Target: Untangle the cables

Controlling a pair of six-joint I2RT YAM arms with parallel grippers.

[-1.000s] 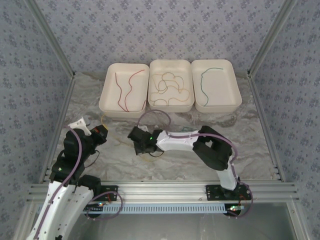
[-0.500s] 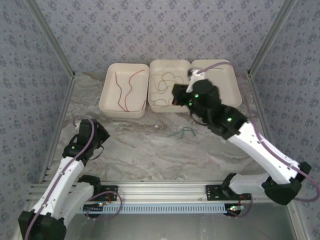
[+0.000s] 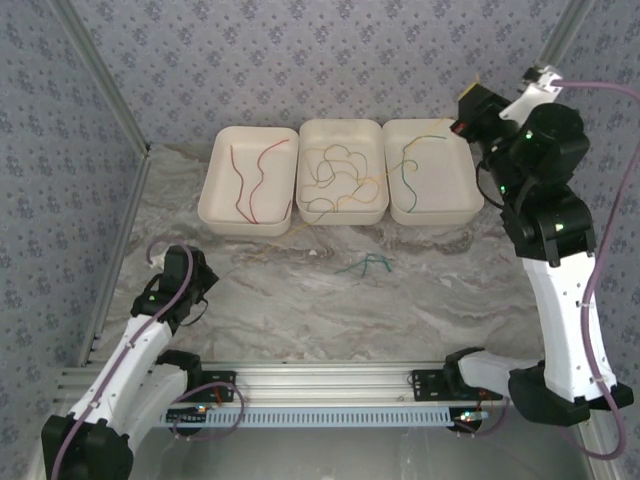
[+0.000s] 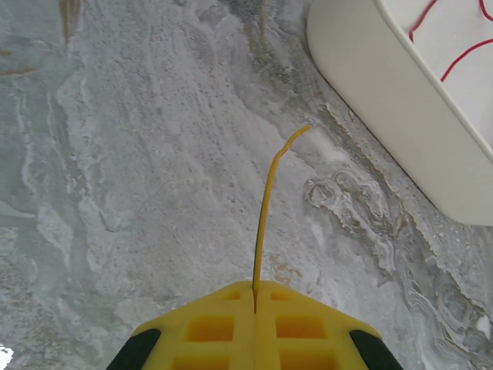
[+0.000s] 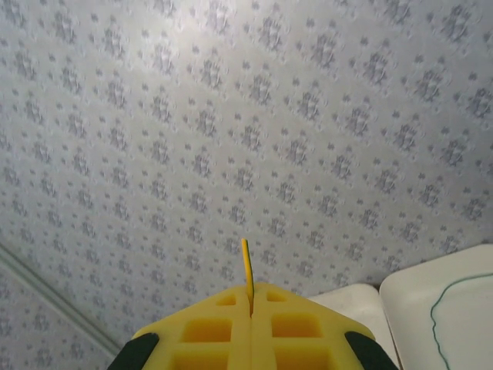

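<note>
Top external: grey marbled tabletop (image 3: 300,300) fills the middle of the frame. Right gripper (image 3: 468,106) is raised at upper right, beside the trays. Left gripper (image 3: 203,273) sits low at lower left. Both have their yellow fingers pressed together, each pinching an end of one thin yellow-orange wire (image 4: 266,208). Left wrist shows it running from the tips up over the marble; right wrist shows a short stub past the tips.

Three white rectangular plastic trays sit in a row at upper centre:
- left tray (image 3: 210,195): two red wires (image 3: 237,175)
- middle tray (image 3: 340,124): yellow-orange tangle (image 3: 335,175)
- right tray (image 3: 472,185): long green wire (image 3: 403,175)

The pinched wire crosses diagonally over the right and middle trays and goes faint toward lower left. Small loose green wire (image 3: 366,265) lies on the marble just below the trays.
</note>
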